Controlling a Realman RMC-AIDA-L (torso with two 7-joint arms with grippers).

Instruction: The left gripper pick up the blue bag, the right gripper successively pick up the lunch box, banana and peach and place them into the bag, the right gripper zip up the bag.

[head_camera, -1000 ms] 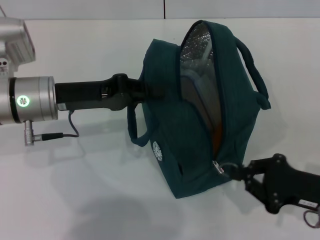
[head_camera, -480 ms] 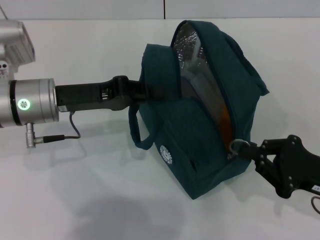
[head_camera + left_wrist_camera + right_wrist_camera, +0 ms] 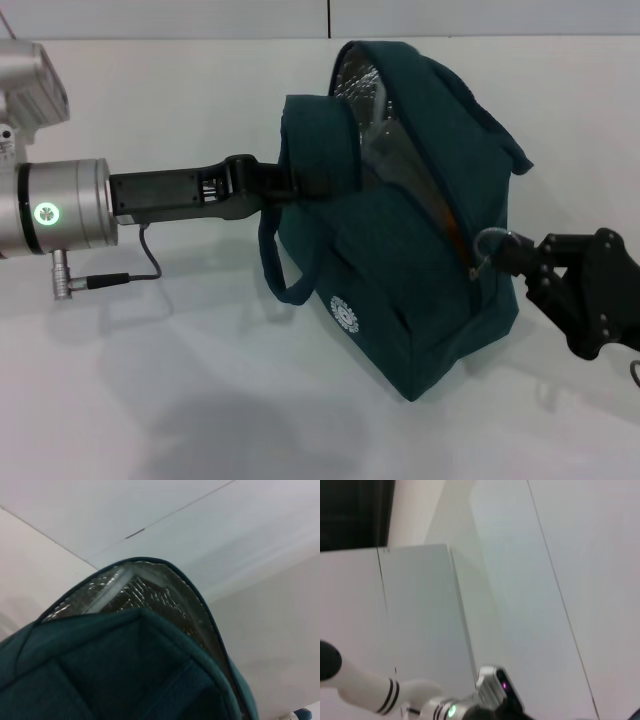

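The blue-green bag (image 3: 410, 260) stands tilted in the middle of the white table. Its top is still open at the far end, showing the silver lining (image 3: 365, 85), also seen in the left wrist view (image 3: 145, 592). My left gripper (image 3: 290, 180) reaches in from the left and is shut on the bag's near rim. My right gripper (image 3: 510, 255) is at the bag's right side, shut on the ring zipper pull (image 3: 490, 245), partway up the zip. The lunch box, banana and peach are partly hidden inside the bag.
The white table (image 3: 150, 380) spreads around the bag. A loose carrying strap (image 3: 285, 265) hangs at the bag's left side. The right wrist view shows only the room's walls and the robot's body (image 3: 445, 710).
My right gripper has pulled the zipper pull up and to the right along the bag, closing more of the opening. The bag has shifted and tilted toward the right. The left gripper keeps its hold.
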